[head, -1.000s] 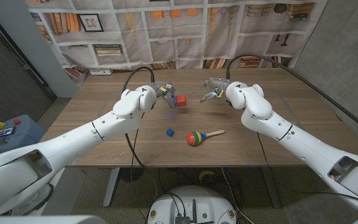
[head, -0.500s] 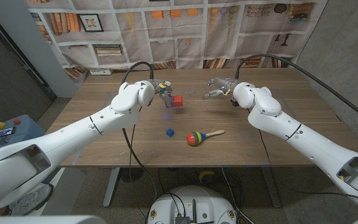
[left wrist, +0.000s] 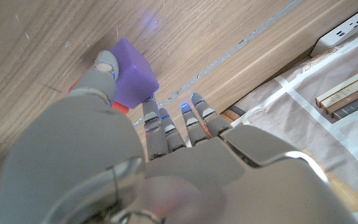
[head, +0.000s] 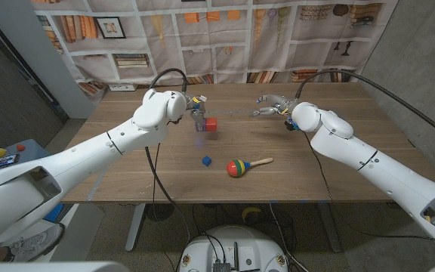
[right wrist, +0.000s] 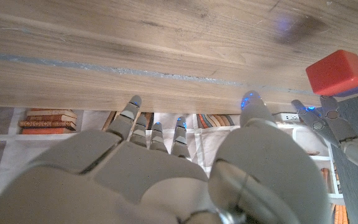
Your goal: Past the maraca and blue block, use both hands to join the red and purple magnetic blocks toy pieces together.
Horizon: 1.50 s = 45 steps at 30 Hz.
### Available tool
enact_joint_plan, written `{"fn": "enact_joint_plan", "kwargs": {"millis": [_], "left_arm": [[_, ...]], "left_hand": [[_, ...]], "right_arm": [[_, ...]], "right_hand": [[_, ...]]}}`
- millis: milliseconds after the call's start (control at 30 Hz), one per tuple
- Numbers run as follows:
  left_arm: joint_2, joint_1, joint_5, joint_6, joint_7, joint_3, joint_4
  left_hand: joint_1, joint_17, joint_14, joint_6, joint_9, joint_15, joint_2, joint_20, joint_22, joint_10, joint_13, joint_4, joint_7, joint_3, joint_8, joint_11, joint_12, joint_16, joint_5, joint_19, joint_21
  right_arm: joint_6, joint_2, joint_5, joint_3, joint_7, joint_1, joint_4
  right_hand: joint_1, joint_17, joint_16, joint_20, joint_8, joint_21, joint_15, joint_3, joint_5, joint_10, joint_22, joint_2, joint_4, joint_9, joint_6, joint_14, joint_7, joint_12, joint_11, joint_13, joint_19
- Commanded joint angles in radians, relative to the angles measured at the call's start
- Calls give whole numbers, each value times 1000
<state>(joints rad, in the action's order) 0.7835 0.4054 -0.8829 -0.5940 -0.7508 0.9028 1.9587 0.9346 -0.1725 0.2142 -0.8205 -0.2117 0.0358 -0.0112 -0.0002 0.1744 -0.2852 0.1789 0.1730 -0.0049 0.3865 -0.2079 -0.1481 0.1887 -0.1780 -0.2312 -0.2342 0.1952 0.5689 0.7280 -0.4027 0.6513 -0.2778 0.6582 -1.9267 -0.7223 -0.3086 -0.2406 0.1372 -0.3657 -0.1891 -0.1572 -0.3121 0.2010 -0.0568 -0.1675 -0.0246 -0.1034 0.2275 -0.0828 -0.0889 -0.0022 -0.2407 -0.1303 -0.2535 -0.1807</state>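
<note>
Standing past one blue block (head: 206, 160) and one maraca (head: 242, 166), the left hand (head: 195, 108) pinches one purple block (left wrist: 132, 74) joined to one red block (head: 211, 124) above the table (head: 127, 162); the right hand (head: 272, 105) hangs nearby, fingers spread, holding nothing.

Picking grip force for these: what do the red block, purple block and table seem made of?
Red block: likely smooth matte plastic, with uniform colour and rounded edges. Purple block: apparently the same plastic, with a soft even sheen. Table: wood or wood-look laminate, with visible grain lines and a low-gloss surface; which of the two cannot be told.
</note>
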Motion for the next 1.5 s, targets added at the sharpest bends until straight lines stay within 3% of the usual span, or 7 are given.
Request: {"fn": "enact_joint_plan", "kwargs": {"millis": [33, 200, 767, 1100, 1233, 1500], "left_arm": [[-21, -24, -107, 49, -141, 22, -31], [-37, -12, -159, 57, -159, 24, -44], [-70, 100, -232, 50, -38, -29, -61], [-84, 130, -239, 38, -19, -40, -74], [-84, 143, -239, 32, -6, -45, -74], [-86, 155, -241, 23, 3, -50, -72]], "left_hand": [[11, -1, -5, -107, -4, 44, -17, 2, 5, 8, 4, -6, -74, 1, 0, 2, -2, -1, -9, 2, 2], [10, -1, -8, -101, -5, 44, -18, 2, 5, 15, 4, -7, -72, 0, 2, 1, -3, -1, -9, 4, 2], [10, -1, -3, -91, -5, 49, -19, 2, 5, 12, 4, -6, -66, -2, 3, 1, 1, -4, -9, 2, 3], [10, 0, -2, -93, -4, 50, -18, 0, 5, 10, 4, -6, -68, -4, 2, 2, 2, -5, -9, 2, 4], [9, 0, -3, -90, -4, 50, -18, 0, 5, 11, 4, -6, -68, -5, 3, 1, 2, -4, -9, 2, 4], [-1, -1, -3, -54, -4, 50, -16, -2, 5, 15, 4, -10, -63, -12, 15, 0, 2, -5, -7, 2, 4]], "right_arm": [[-33, 44, 162, -23, 122, 26, 5], [-65, 53, 216, -39, 171, 42, 20], [-194, 58, 407, -113, 302, 108, 102], [-318, 44, 545, -156, 316, 136, 186], [-375, 36, 591, -168, 316, 144, 223], [-422, 34, 618, -172, 345, 153, 246]], "right_hand": [[7, -6, -6, -3, -1, -9, 0, -3, 0, 12, -3, 10, 6, -1, -16, 11, -6, -6, 3, -4, -12], [14, -6, -9, -10, -2, -9, 7, -1, -3, 24, -3, 15, 8, -3, -27, 18, -11, -11, 10, -4, -16], [43, -8, -19, -36, 1, -12, 32, 4, -15, 67, -3, 33, 13, -9, -57, 43, -17, -24, 33, 0, -37], [68, -9, -17, -59, 16, -7, 37, 12, -22, 79, -2, 41, 19, -16, -46, 40, -8, -24, 37, 6, -33], [84, -7, -14, -79, 26, -5, 57, 18, -24, 84, -1, 42, 22, -22, -43, 34, -9, -21, 43, 10, -34], [104, -4, -13, -93, 37, -4, 74, 25, -26, 95, 0, 45, 25, -29, -47, 39, -10, -20, 56, 18, -36]]}}
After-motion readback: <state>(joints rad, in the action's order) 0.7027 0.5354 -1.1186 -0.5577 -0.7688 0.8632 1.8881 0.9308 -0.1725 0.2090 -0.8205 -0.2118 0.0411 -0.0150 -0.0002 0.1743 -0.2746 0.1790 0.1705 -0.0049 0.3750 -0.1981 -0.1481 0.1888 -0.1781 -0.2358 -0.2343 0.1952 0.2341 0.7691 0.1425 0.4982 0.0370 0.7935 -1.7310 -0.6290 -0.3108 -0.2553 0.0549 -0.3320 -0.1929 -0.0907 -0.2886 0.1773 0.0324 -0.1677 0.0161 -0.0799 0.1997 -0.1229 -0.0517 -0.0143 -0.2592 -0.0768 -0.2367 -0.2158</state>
